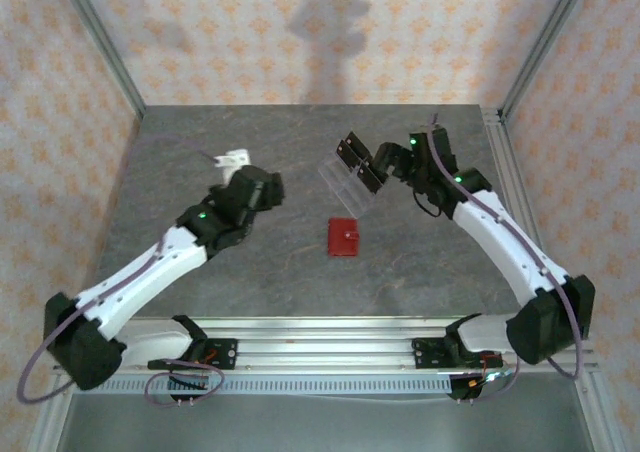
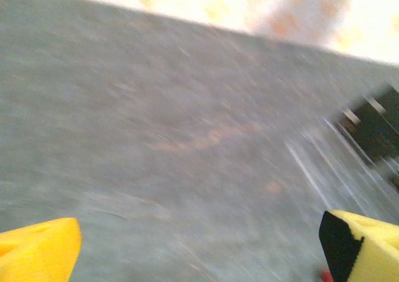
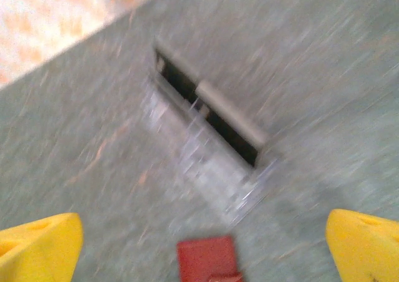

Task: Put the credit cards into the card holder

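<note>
Across the grey bench [image 1: 180, 262], everything sits between the 2 arms, probably so either can reach it. The right gripper [image 1: 358, 162] hovers just beside the clear stand [image 1: 348, 184], fingers spread wide and empty. The left gripper [image 1: 235, 160] is also apart and holds nothing, well off to the left. The wallet [image 1: 343, 237] lies flat near the stand, seemingly shut. A pale grey strip on edge in the stand's slot may be the cards [image 3: 227, 110], stood upright for an easy pinch, though blur leaves that unsure.
</note>
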You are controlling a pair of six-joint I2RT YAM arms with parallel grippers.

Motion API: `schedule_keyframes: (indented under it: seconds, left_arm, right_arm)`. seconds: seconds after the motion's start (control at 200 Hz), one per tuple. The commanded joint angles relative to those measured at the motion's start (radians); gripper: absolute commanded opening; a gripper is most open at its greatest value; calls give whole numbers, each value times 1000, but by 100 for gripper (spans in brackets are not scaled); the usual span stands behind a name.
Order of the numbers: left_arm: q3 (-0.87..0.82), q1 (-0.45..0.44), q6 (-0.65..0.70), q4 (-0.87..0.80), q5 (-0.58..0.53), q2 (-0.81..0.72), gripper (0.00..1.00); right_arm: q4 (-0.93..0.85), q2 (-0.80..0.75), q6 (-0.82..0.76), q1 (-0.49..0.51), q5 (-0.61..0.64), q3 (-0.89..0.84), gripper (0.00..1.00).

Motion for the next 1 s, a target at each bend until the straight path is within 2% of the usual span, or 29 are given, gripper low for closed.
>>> schedule_keyframes:
  seconds: [0.0,0.075,0.185,0.295,0.435,0.575,0.761,0.796,0.851,0.916,0.996]
  left_arm:
    - [-107,51,235,115,-256,-102,100]
    - [-171,123,327,212,-301,-150,99]
    - [-235,274,325,274,-238,-151,100]
    - [-337,365,351,420,-190,-99,100]
    - [-448,403,404,627,-146,25,100]
    - [-495,417,425,783,-114,145,100]
    - [-498,441,449,903,-24,223,100]
    - [-497,445,457,921,7,232,100]
    - [-487,455,467,935,49,250,100]
    - [-483,460,492,967,112,275,100]
    - [-492,463,510,1045,144,335,100]
  right_arm:
    - [-20,-48,-98,-50,262,-41,99]
    - [100,-99,-133,-81,349,-127,99]
    - [313,-138,-187,-136,415,-277,99]
    - [382,-97,-191,-206,450,-361,99]
    - [499,-24,-240,-272,471,-475,99]
    - [688,31,-309,-287,501,-589,99]
    - [1024,101,-418,-299,430,-729,99]
    - [1015,94,-421,-303,397,-724,100]
    - [1150,114,-441,-315,353,-760,100]
    - [1159,123,-417,-342,244,-759,100]
    - [1381,215,-427,-347,191,-827,100]
